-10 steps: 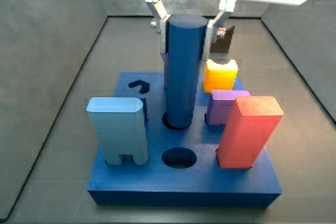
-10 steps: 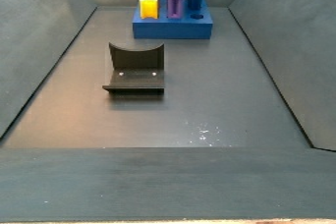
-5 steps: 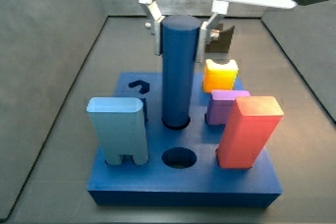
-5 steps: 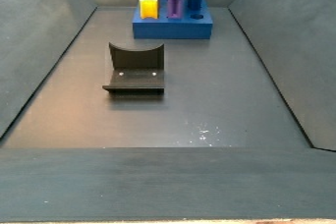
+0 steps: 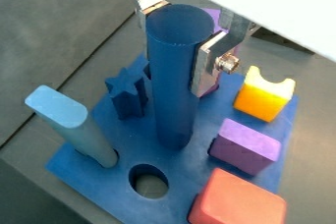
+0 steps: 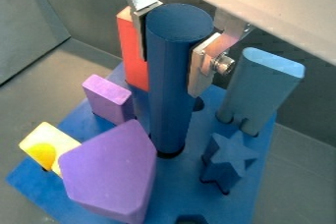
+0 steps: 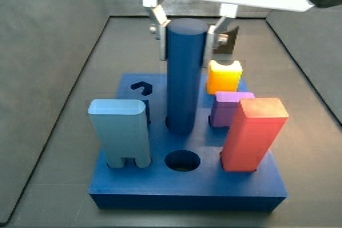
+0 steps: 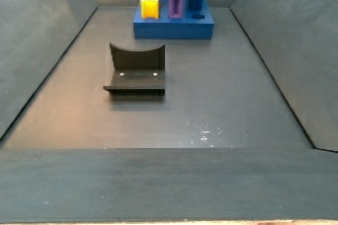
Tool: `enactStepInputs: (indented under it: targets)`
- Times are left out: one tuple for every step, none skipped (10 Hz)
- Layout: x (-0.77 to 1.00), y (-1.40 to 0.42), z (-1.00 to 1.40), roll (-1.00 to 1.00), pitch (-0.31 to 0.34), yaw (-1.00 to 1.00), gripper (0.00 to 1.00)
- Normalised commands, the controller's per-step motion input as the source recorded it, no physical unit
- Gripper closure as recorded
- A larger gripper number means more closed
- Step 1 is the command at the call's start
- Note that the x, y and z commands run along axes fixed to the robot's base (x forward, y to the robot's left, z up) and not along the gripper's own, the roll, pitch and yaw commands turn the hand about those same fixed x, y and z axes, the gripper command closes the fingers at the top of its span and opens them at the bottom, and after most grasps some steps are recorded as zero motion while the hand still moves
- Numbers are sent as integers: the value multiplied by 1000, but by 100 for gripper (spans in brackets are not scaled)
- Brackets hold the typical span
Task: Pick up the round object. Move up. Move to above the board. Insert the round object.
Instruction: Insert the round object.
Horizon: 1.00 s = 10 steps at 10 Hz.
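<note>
The round object (image 7: 187, 72) is a tall dark-blue cylinder standing upright with its lower end at a hole near the middle of the bright-blue board (image 7: 187, 187). My gripper (image 7: 190, 27) hangs straight above it, shut on the cylinder's top part. In both wrist views the silver fingers press on opposite sides just below the flat top of the round object (image 5: 175, 81) (image 6: 174, 90). The gripper (image 5: 178, 36) (image 6: 171, 51) and board (image 5: 85, 164) (image 6: 39, 174) show there too. In a side view the board (image 8: 179, 30) lies at the far end of the floor.
Other pegs stand in the board around the cylinder: a light-blue block (image 7: 120, 132), a red block (image 7: 254, 132), a yellow piece (image 7: 225, 75), a purple post (image 7: 230, 107) and a dark-blue star (image 6: 226, 159). One round hole (image 7: 182, 159) is free. The fixture (image 8: 136, 68) stands mid-floor.
The gripper and the cylinder have shifted slightly sideways together. Nothing else has moved.
</note>
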Motion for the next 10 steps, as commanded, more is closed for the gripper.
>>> enactStepInputs:
  targets:
    - [97, 0, -314, 111, 17, -89, 100]
    - [-23, 0, -286, 133, 4, -17, 100]
    - [-151, 0, -257, 126, 0, 0, 100]
    - [-249, 0, -243, 150, 0, 0, 100]
    - [-243, 0, -214, 143, 0, 0, 100]
    - [-154, 0, -191, 101, 0, 0, 100]
    - [0, 0, -209, 36, 0, 0, 100]
    - [129, 0, -209, 0, 0, 0, 100]
    - [263, 0, -191, 0, 19, -26, 100]
    - [294, 14, -171, 46, 71, -77, 100]
